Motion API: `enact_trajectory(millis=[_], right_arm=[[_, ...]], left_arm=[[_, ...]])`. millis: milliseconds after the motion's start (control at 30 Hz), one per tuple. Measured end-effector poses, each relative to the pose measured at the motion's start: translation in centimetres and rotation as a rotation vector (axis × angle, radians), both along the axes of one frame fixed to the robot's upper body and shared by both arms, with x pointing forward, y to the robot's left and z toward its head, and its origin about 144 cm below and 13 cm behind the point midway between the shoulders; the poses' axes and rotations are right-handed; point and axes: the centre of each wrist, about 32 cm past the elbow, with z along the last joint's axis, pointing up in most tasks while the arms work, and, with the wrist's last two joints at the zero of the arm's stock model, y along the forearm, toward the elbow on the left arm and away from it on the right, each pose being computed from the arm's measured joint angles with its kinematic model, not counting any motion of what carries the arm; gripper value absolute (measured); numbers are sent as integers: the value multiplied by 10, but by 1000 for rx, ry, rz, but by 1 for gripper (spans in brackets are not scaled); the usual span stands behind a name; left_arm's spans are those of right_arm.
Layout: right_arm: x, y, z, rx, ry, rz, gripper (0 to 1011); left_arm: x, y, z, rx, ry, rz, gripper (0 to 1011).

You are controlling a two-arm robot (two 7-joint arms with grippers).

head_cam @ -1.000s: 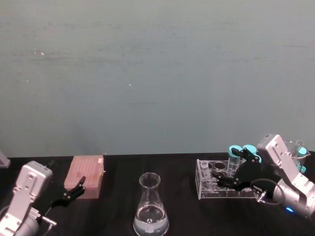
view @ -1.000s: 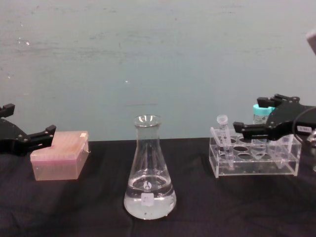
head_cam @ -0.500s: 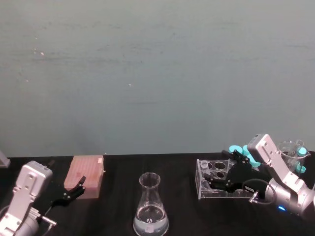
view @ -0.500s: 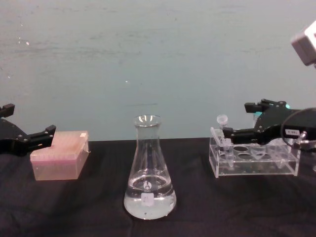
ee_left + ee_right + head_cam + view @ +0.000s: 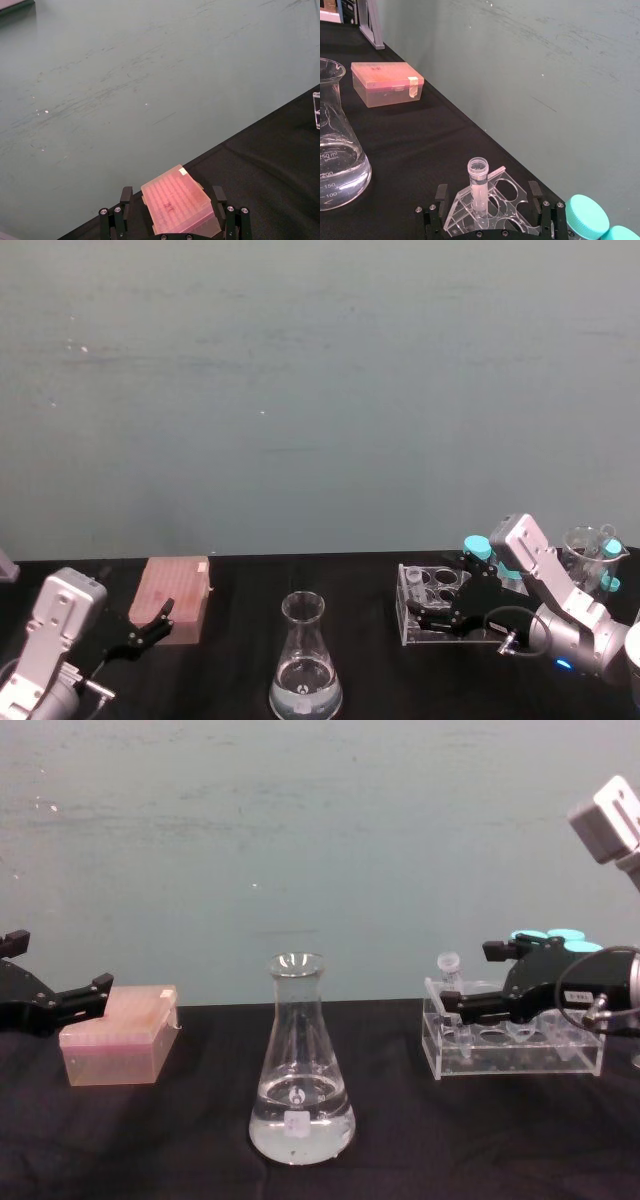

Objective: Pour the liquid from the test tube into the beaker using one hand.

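We cannot make out any liquid in the tube [image 5: 479, 187]; its foot is lost inside the rack [image 5: 460, 212]. The right wrist view's edge cuts the beaker [image 5: 335, 150] and the teal caps [image 5: 587, 217]. In the chest view the left gripper [image 5: 60, 970] runs off the edge, and the near jaw of the right gripper [image 5: 466, 982] crosses the tube.

both arms wear boxy silver-white housings with rounded edges, the left arm [image 5: 52, 632] and the right arm [image 5: 545, 575] alike. each ends in a black two-finger gripper, the left gripper [image 5: 172, 196] and the right gripper [image 5: 487, 192], with flat squared fingers [image 5: 126, 194] and small silver screws [image 5: 418, 208] at the finger bases. a thin black cable [image 5: 600, 952] loops at the right wrist, next to a small white sticker [image 5: 577, 994] with dark print. a small blue light [image 5: 562, 663] glows on the right forearm.
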Motion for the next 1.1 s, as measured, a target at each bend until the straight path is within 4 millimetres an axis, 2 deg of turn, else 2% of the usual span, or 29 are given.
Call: enact_trajectory(millis=[1100], right_arm=[[11, 10, -4, -13, 14, 2, 1000]], left_arm=[[0, 0, 0, 0, 0, 0, 1000]])
